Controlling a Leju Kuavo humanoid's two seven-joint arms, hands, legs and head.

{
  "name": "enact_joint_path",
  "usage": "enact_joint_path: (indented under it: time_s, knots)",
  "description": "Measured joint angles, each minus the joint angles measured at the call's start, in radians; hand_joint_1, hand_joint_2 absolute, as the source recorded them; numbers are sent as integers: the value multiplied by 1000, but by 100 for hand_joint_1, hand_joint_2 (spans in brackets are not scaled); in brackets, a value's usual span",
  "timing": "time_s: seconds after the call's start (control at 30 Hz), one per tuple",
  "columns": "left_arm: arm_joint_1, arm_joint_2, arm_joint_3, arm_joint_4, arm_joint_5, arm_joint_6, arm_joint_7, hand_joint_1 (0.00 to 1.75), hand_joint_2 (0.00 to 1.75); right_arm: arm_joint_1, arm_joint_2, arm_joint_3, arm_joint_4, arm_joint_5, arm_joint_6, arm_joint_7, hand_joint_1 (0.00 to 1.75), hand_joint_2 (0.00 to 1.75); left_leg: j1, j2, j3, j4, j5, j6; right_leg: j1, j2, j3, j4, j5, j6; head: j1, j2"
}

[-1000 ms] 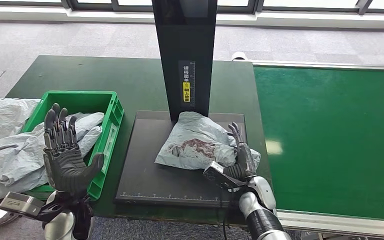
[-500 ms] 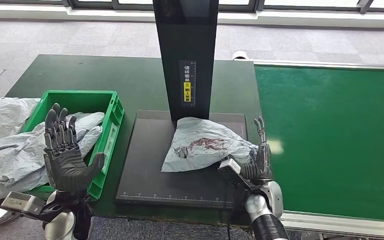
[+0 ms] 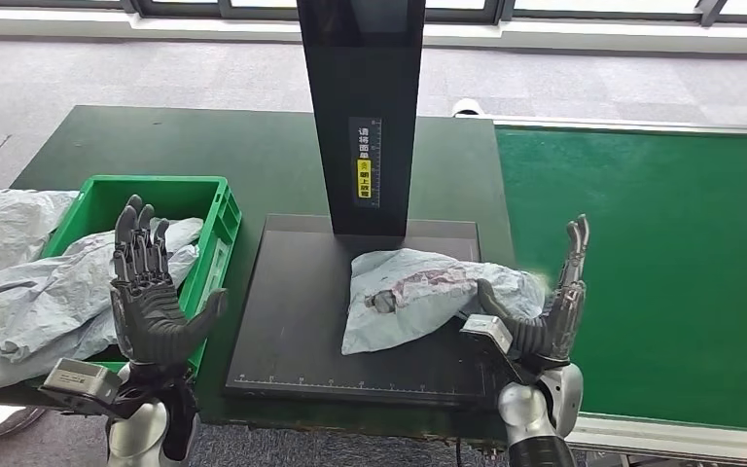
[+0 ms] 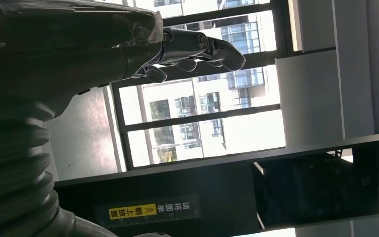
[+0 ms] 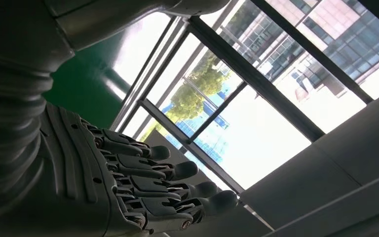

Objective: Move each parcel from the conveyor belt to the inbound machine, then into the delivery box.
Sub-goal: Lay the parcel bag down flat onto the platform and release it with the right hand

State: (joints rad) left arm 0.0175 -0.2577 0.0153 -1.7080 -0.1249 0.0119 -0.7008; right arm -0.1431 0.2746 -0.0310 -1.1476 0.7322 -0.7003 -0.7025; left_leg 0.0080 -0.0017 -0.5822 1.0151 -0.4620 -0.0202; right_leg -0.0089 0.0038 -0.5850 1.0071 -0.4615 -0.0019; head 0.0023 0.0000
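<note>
Lying crumpled on scanner plate (image 3: 292, 321): grey parcel (image 3: 428, 302), dark patch showing; left hand (image 3: 156, 306) spread, empty; right hand (image 3: 545, 316) spread, empty

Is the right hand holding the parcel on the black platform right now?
No, the right hand is open with fingers up beside the parcel.

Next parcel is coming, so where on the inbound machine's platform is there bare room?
Bare patch: the platform's left half, between the green crate and the grey parcel, forward of the black post. Crowded: the right half, where the parcel lies beside the right hand.
</note>
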Motion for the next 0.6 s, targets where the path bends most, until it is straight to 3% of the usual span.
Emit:
enact_joint_path:
  time_s: [0.23,0.6]
  knots:
    - [-59,27,-123,116,-71,66,0,0,175,62,20,0,-248,-30,-1,0,0,175,0,1,0,0,0,0,0,0,0,0,0,0,0,0]
    - [-99,43,-179,201,-116,78,0,0,175,89,26,0,-352,-38,0,1,0,175,0,1,0,0,0,0,0,0,0,0,0,0,0,0]
